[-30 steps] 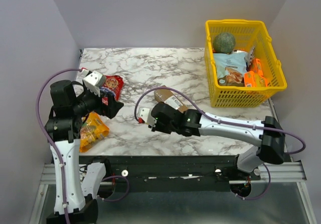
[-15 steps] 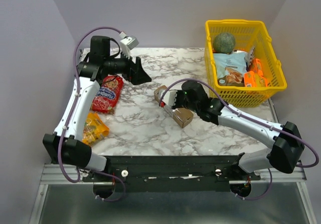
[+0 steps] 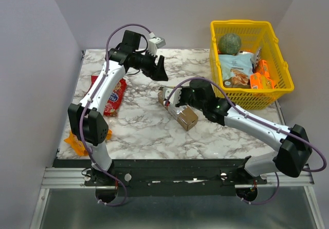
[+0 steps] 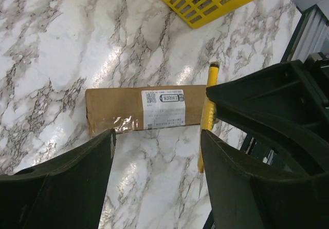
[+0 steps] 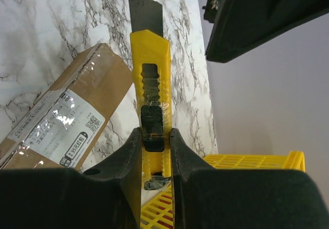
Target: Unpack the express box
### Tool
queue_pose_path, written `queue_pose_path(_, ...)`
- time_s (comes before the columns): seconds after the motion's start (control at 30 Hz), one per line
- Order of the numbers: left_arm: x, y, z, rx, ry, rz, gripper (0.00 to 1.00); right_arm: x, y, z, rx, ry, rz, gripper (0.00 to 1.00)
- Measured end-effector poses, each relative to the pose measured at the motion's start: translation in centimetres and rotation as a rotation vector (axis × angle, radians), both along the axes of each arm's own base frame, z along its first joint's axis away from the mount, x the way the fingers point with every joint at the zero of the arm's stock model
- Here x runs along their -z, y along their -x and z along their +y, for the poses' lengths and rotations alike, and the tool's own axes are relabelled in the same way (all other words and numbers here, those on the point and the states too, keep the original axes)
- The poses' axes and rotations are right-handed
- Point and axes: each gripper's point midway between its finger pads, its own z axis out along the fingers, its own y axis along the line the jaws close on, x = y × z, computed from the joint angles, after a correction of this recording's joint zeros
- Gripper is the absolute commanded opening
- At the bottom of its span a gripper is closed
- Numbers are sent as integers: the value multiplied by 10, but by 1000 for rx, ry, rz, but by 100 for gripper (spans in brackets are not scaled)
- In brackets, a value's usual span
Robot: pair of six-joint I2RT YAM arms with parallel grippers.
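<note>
Both wrist views show blade (image 5: 141,11): right gripper (image 5: 154,139) clamps yellow knife (image 5: 150,59).

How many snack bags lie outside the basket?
2: red snack bag by the left edge; orange snack bag at the near-left corner, partly behind the left arm.

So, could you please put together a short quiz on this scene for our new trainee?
1. True or false: the right gripper is shut on a yellow utility knife with its blade out.
2. Fill in: the jaws of the left gripper stand ____.
3. The express box is: A) held in the left gripper; B) lying flat on the marble table; C) standing on end.
Key: 1 true; 2 open; 3 B.
</note>
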Motion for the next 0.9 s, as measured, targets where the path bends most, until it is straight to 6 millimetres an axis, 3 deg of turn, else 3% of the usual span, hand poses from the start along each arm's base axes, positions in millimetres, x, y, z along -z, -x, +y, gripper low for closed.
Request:
queue_pose_path(0.4, 14, 21, -6, 92, -53, 26, 65, -11, -5, 6, -2, -16, -17, 0)
queue_pose_path(0.63, 22, 29, -4, 121, -61, 50, 47, -9, -6, 7, -3, -12, -15, 0)
queue_pose_path(0.9, 21, 35, -9, 155, -43, 54, 41, -9, -7, 7, -5, -7, -18, 0)
